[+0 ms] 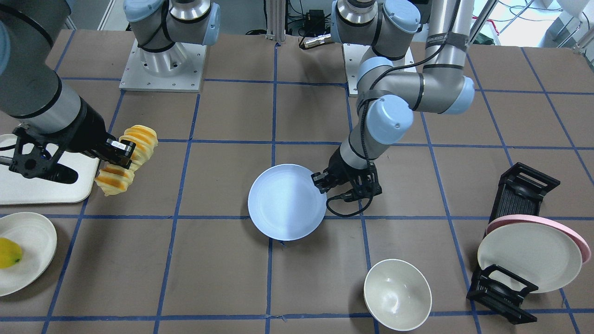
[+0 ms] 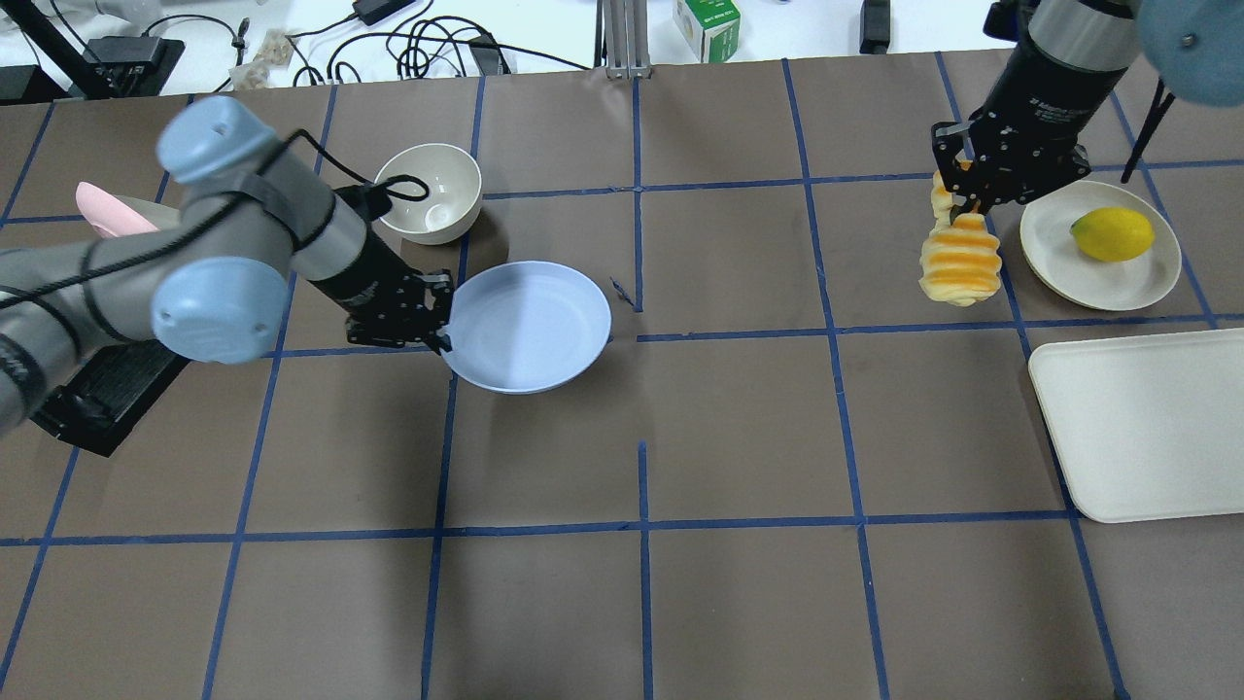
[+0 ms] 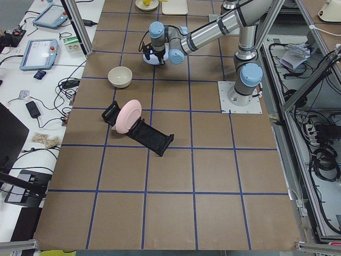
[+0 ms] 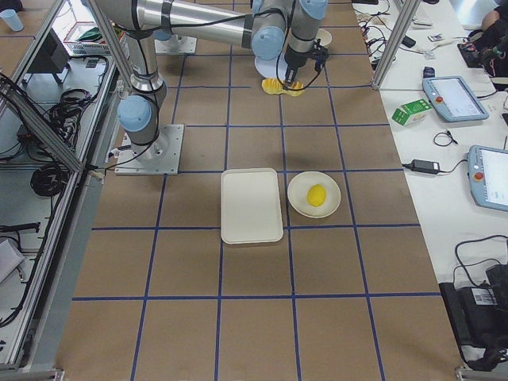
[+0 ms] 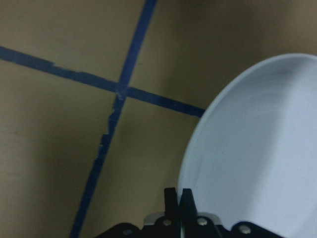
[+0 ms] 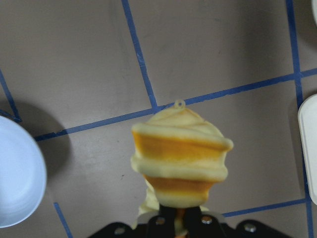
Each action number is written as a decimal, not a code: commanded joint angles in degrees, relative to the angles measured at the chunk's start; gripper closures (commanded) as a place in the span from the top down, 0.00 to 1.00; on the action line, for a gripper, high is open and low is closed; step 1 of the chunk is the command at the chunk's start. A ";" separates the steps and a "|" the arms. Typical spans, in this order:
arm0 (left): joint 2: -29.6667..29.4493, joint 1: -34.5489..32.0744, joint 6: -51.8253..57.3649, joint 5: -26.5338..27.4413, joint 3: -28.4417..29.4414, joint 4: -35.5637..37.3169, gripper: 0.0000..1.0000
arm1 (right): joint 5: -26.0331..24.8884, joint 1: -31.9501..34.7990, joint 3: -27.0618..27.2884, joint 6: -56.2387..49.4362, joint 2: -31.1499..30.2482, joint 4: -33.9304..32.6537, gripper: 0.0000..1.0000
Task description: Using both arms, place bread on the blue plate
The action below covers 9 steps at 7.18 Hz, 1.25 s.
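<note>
The blue plate [image 2: 530, 326] is held just above the table's middle and also shows in the front view [image 1: 287, 202]. My left gripper [image 2: 437, 316] is shut on its rim, and the left wrist view shows the fingers [image 5: 172, 198] pinching the plate's [image 5: 257, 148] edge. My right gripper [image 2: 967, 204] is shut on the bread [image 2: 960, 258], a ridged orange-and-cream loaf. It holds the loaf above the table, well to the right of the plate. In the front view the bread [image 1: 139, 139] hangs across the right gripper [image 1: 121, 155]. The right wrist view shows the bread [image 6: 181, 158] from the side.
A cream bowl [image 2: 429, 192] stands just beyond the left gripper. A cream plate [image 2: 1059, 258] holding a yellow fruit [image 2: 1112, 234] and a white tray [image 2: 1147, 423] lie beside the right arm. A black dish rack [image 1: 522, 185] holds a cream plate [image 1: 529, 257] and a pink plate [image 1: 582, 241].
</note>
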 commanded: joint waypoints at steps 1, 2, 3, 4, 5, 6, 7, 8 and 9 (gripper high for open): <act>-2.49 -3.15 -3.18 1.70 -0.48 3.78 0.00 | 0.16 3.79 -0.58 5.11 1.14 -0.12 0.00; -3.03 -3.23 -2.48 4.24 -0.39 3.79 0.58 | 0.25 5.89 -0.58 6.62 2.36 -1.42 0.00; -1.29 -3.32 0.92 10.53 0.91 4.13 0.90 | 0.25 8.44 -0.49 7.42 3.86 -6.05 0.00; -0.41 -3.23 8.78 16.33 3.02 3.61 0.93 | 0.25 11.60 -0.58 10.30 5.09 -7.23 0.00; 1.43 -1.84 12.52 17.00 5.65 0.13 1.00 | 0.25 13.98 -0.40 13.46 6.41 -9.24 0.00; 3.62 -0.52 14.30 16.92 10.20 -8.61 1.00 | 0.25 15.48 -0.40 12.71 8.94 -9.69 0.00; 6.26 0.10 19.36 17.01 15.64 -21.22 1.00 | 0.25 18.45 0.03 13.31 10.88 -12.57 0.00; 8.37 1.58 20.54 16.66 21.09 -31.27 1.00 | 0.25 21.36 0.56 12.80 13.08 -15.21 0.00; 10.13 4.99 22.55 15.61 25.41 -39.64 1.00 | 0.25 23.21 1.09 12.53 14.49 -16.54 0.00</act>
